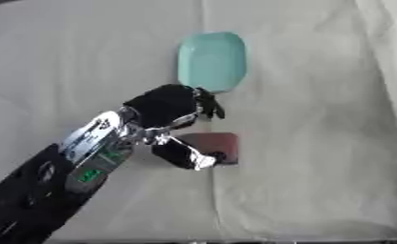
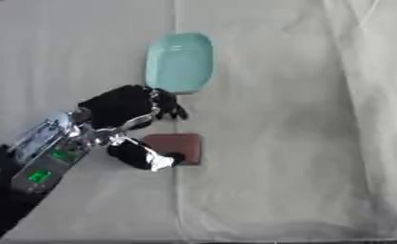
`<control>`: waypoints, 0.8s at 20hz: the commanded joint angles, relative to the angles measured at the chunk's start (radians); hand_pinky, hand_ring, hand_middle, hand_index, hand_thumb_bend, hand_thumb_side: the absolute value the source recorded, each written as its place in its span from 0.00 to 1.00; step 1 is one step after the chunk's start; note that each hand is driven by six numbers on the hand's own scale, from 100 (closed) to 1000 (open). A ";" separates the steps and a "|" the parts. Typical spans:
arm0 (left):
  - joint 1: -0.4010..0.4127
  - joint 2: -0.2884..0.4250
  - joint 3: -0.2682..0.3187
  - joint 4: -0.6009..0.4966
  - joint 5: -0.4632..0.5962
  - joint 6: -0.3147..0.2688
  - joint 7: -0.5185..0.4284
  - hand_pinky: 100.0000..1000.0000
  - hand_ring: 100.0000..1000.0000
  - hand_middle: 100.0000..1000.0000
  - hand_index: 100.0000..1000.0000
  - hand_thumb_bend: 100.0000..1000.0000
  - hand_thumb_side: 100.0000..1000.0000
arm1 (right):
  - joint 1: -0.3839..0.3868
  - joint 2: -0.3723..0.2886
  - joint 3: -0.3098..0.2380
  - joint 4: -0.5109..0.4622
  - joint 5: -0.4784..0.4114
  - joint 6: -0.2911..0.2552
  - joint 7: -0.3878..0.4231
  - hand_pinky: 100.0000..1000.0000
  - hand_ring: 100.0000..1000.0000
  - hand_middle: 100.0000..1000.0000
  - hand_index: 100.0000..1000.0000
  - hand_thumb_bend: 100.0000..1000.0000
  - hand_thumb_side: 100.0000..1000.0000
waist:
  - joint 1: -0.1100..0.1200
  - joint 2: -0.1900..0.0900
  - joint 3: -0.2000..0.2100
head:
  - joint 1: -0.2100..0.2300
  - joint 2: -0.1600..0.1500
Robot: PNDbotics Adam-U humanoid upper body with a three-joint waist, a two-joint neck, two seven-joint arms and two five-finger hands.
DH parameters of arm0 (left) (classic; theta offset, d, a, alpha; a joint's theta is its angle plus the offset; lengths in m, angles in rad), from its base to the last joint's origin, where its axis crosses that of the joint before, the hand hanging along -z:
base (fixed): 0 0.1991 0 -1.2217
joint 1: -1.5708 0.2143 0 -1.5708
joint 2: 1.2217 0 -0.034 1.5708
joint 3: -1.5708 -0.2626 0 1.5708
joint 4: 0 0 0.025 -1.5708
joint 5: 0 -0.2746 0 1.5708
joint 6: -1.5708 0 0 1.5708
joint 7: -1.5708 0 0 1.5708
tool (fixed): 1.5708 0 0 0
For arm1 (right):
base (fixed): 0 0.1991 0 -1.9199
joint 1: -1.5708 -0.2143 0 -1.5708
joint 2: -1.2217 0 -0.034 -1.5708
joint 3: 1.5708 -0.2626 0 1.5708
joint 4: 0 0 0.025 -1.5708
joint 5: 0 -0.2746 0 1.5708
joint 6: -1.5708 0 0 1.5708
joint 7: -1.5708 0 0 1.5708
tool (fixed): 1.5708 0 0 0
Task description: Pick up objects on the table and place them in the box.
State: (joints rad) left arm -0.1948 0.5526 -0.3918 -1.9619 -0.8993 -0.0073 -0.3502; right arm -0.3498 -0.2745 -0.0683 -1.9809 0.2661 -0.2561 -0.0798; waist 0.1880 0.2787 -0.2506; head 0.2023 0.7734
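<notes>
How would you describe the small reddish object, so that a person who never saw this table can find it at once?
On the pale cloth-covered table, find the robot's left hand, reaching in from the lower left. The dark red, flat, squarish block lies just beside its thumb, nearer the camera than the mint-green rounded-square tray. It is the only red, square-cornered thing there.

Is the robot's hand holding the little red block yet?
Not fully. The left hand is open around the red block, thumb touching its near side, block flat on the table.

Teal tray (image 1: 212, 61) crowds left hand (image 1: 166, 108); right side open.
</notes>
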 commanded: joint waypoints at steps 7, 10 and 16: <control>0.040 -0.006 0.019 0.011 -0.017 0.004 0.025 0.31 0.50 0.55 0.76 0.27 0.65 | -0.018 -0.022 -0.003 -0.019 0.001 -0.004 -0.001 0.30 0.54 0.79 0.78 0.00 0.44 | -0.006 -0.012 0.004 | -0.005 -0.003; 0.048 -0.002 0.021 0.006 -0.018 0.003 0.026 0.32 0.50 0.56 0.76 0.27 0.65 | -0.019 -0.022 -0.002 -0.019 0.001 -0.004 0.000 0.30 0.54 0.79 0.78 0.00 0.44 | -0.006 -0.012 0.004 | -0.007 -0.003; 0.056 0.022 0.015 -0.001 -0.023 -0.006 0.016 0.35 0.52 0.58 0.77 0.31 0.65 | -0.021 -0.023 -0.001 -0.019 0.002 -0.004 0.001 0.30 0.54 0.79 0.78 0.00 0.44 | -0.005 -0.015 0.000 | -0.010 -0.003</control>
State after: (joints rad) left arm -0.1413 0.5412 -0.3801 -1.9529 -0.9149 -0.0096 -0.3295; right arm -0.3581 -0.2819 -0.0679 -1.9809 0.2661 -0.2560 -0.0796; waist 0.1888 0.2791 -0.2504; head 0.2015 0.7734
